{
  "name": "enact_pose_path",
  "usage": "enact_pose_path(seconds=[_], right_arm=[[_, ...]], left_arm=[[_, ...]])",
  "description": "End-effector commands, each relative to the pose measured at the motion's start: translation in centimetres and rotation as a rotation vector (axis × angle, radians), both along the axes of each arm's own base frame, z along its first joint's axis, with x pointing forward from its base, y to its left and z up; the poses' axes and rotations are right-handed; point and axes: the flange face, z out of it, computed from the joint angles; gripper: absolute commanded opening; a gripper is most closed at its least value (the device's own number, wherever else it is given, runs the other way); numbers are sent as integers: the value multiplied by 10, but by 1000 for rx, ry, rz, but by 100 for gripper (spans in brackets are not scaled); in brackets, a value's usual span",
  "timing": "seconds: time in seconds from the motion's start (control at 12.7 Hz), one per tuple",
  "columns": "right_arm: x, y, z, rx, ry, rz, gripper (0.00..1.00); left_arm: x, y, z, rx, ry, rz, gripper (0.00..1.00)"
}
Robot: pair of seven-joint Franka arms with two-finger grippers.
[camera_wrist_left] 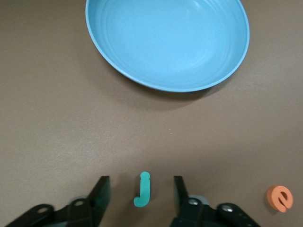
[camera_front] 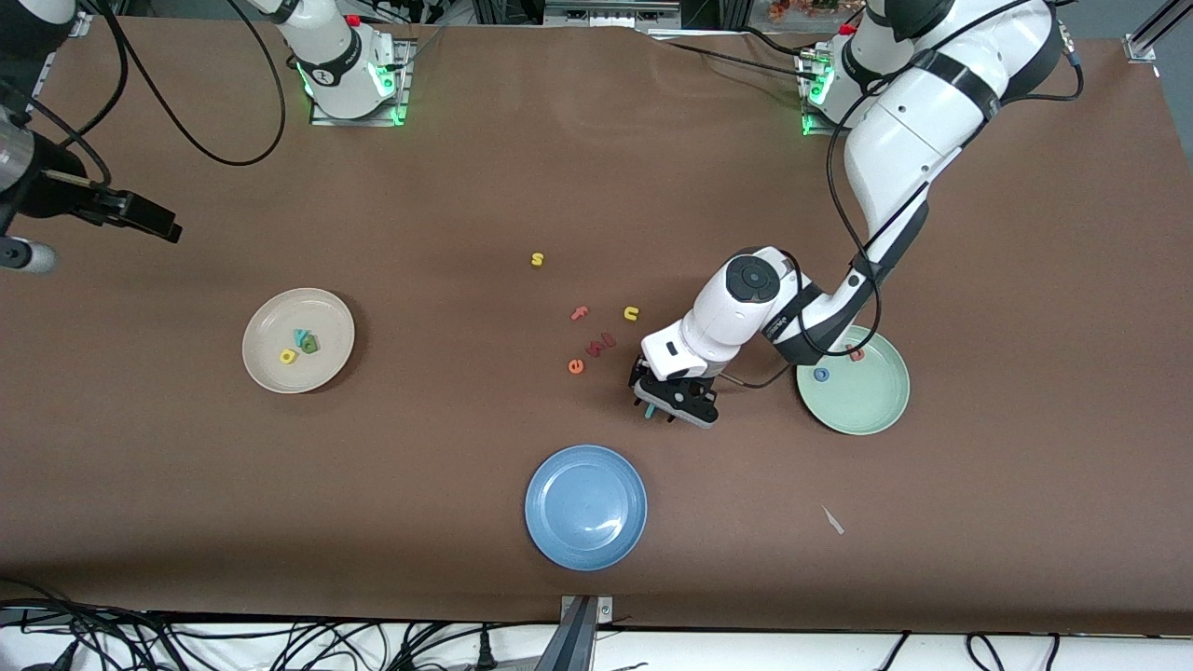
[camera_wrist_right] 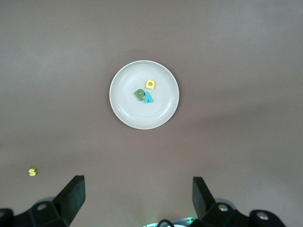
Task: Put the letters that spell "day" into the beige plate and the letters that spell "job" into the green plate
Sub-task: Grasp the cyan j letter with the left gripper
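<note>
My left gripper (camera_wrist_left: 138, 196) is down at the brown worktop (camera_front: 466, 186) beside the pale mint-green round plate (camera_front: 871, 401), its fingers apart on either side of the teal hook-shaped foam j (camera_wrist_left: 142, 189) and not touching it. In that plate lie the blue ring o (camera_front: 821, 375) and the pinkish-red b (camera_front: 857, 354) (partly hidden by my arm). My right gripper (camera_wrist_right: 137, 196) waits wide open, high over the cream-beige round plate (camera_wrist_right: 124, 111), well away from the green plate, with the dark green d (camera_wrist_right: 139, 95), yellow a (camera_wrist_right: 150, 84) and teal y (camera_wrist_right: 148, 98) inside.

The left arm covers part of the green plate (camera_front: 867, 405) and its red letter (camera_front: 857, 354).
</note>
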Motion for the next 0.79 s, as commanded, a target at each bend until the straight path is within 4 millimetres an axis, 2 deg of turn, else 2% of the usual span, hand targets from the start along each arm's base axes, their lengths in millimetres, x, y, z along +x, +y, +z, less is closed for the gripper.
enact_pose_path(seconds=[0.0, 0.16, 0.32, 0.47, 0.71], right_arm=[[0, 2, 7, 21, -1, 16, 100], [-1, 7, -2, 24, 18, 17, 100], [0, 8, -5, 20, 21, 28, 100], [2, 12, -7, 13, 24, 38, 100], [3, 15, -5, 12, 13, 44, 100]], left_arm=[[2, -6, -12, 34, -42, -33, 45], [-3, -12, -16, 51, -45, -47, 42], [-5, -15, -17, 54, -46, -52, 31], [-4, -12, -20, 62, -45, -49, 29], [-3, -11, -19, 62, -46, -46, 12]])
